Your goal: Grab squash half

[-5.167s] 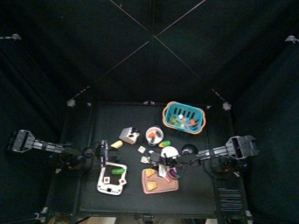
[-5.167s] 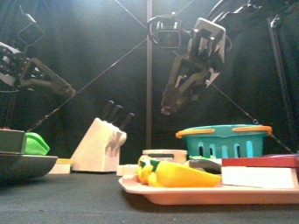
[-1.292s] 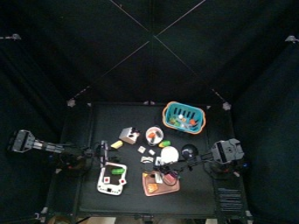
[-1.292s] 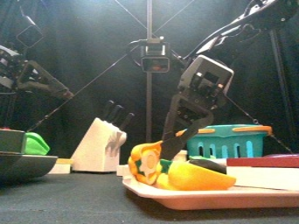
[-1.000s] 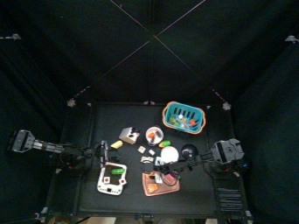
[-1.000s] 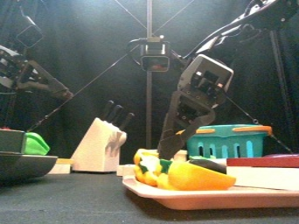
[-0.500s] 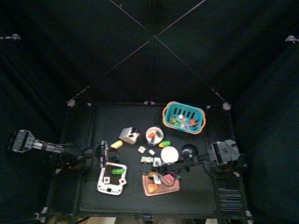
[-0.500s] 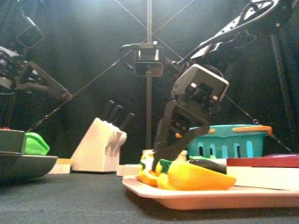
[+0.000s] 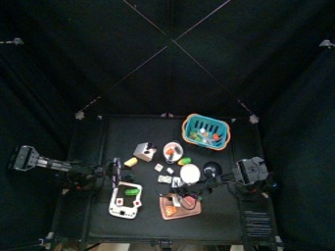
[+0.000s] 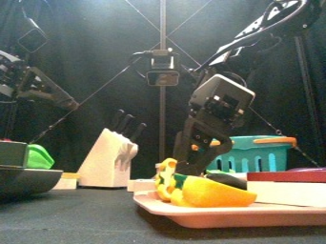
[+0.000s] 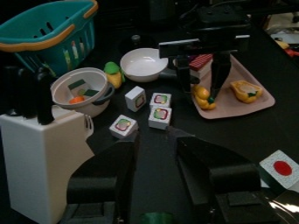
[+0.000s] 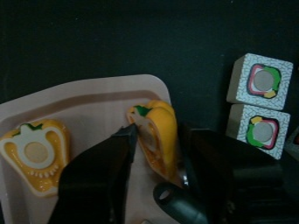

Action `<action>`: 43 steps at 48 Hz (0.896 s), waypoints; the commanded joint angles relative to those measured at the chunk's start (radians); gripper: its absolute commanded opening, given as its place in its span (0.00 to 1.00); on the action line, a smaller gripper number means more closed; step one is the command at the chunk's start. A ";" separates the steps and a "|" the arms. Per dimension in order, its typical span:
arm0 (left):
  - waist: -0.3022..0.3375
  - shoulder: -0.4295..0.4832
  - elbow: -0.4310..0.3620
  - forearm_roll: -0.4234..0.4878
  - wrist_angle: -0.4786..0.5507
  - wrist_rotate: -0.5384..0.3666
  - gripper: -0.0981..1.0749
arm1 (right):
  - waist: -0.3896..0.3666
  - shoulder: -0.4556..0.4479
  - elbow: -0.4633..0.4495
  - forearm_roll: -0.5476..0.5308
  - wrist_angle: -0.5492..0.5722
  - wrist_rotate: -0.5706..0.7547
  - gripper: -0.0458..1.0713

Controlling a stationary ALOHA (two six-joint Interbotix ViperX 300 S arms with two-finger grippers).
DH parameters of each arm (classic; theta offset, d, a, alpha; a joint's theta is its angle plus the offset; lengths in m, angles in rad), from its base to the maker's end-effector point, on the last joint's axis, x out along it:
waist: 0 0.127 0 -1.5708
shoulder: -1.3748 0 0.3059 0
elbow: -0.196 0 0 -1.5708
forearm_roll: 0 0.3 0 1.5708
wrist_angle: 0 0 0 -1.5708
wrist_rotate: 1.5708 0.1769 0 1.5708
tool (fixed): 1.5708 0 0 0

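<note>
Yellow squash half [image 12: 160, 138] is lying on the pink tray [image 12: 82, 101] in the right wrist view, directly between the two black jaws of the right gripper [image 12: 163, 145]; the jaws are standing apart on either side of it and are not clamping it. A second yellow piece [image 12: 35, 151] is sitting on the same tray, apart from the first. Two picture blocks [image 12: 261, 105] are resting just beside the tray.

In the top view, the right gripper [image 9: 197, 190] is reaching over the tray [image 9: 167, 207] near the table's front edge, while the left arm [image 9: 53, 165] is resting at the left side.

In the front view, the right gripper [image 10: 193, 162] is pointing down behind the squash half [image 10: 167, 179] on the tray [image 10: 216, 213]. A teal basket [image 10: 265, 150] and a white knife block [image 10: 105, 157] are standing farther back.

In the left wrist view, the left gripper [image 11: 155, 168] is hanging with jaws apart and gripping nothing, near the knife block [image 11: 41, 149].
</note>
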 commanded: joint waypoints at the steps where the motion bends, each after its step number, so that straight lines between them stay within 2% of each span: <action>1: -0.002 0.002 -0.012 0.000 -0.003 0.000 0.71 | 0.000 -0.023 -0.018 -0.002 -0.002 0.003 0.70; 6: -0.002 0.003 -0.011 0.002 -0.003 0.000 0.71 | -0.002 -0.029 -0.020 -0.002 -0.002 0.003 0.63; 11: -0.002 0.002 -0.011 0.002 -0.005 0.000 0.71 | -0.002 -0.041 -0.025 -0.002 0.000 0.005 0.60; 43: -0.002 0.002 -0.012 0.002 -0.003 0.000 0.71 | -0.002 -0.074 -0.028 0.002 0.005 0.009 0.60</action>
